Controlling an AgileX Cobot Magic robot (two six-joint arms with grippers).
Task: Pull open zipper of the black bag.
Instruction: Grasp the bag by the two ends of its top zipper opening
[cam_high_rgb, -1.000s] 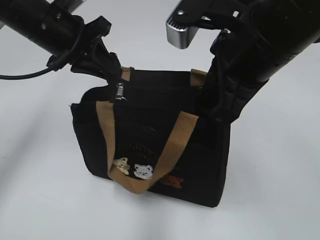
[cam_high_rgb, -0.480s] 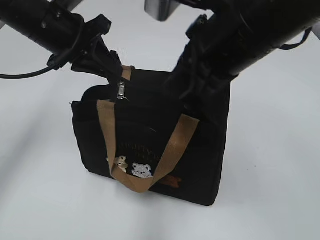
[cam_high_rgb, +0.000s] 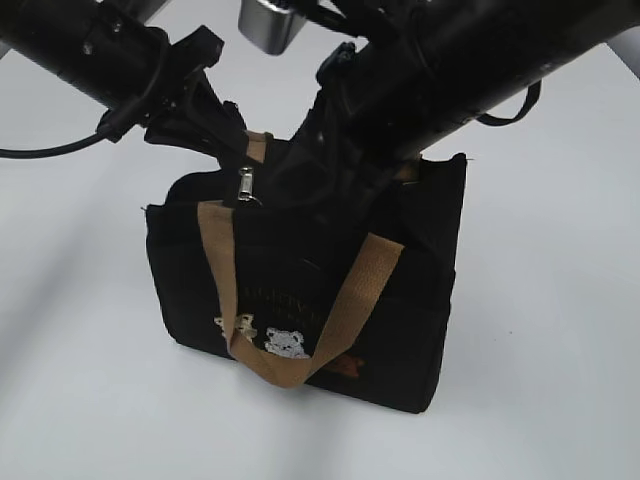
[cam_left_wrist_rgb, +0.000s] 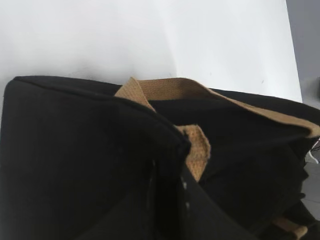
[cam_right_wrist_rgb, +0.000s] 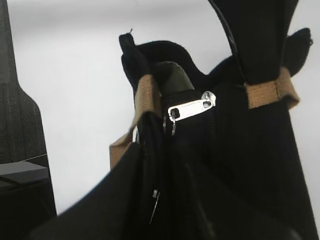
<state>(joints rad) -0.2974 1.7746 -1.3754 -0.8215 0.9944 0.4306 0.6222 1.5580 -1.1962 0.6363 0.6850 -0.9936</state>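
**Item 1 — black bag** (cam_high_rgb: 300, 280). It stands upright on the white surface (cam_high_rgb: 540, 330), bear embroidery facing the exterior camera. One tan handle (cam_high_rgb: 300, 370) hangs down its front.

**Item 2 — zipper** (cam_high_rgb: 243, 184). The silver pull tab sits on the bag's top edge, at the end nearest the left arm. In the right wrist view the tab (cam_right_wrist_rgb: 189, 109) lies nearly flat across the track, with nothing gripping it.

**Item 3 — left end effector** (cam_high_rgb: 228, 148). It is pressed together on the bag's top corner just beside the zipper, apparently pinching fabric there. Its fingertips are hidden in the left wrist view, so you cannot confirm exactly what it pinches.

**Item 4 — right end effector** (cam_high_rgb: 300, 185). It hangs over the bag's top, just beside the zipper. Its jaws are lost against the black fabric; you cannot tell how they stand.

**Handling note.** Judged from this layout, the step in hand is taking hold of the tab.
- Keep your left hold firm, so the track stays taut.
- Close on the tab's flat faces, not its edge.
- Pull along the track, away from the left end effector.
- Avoid lifting, which would likely tip the bag.
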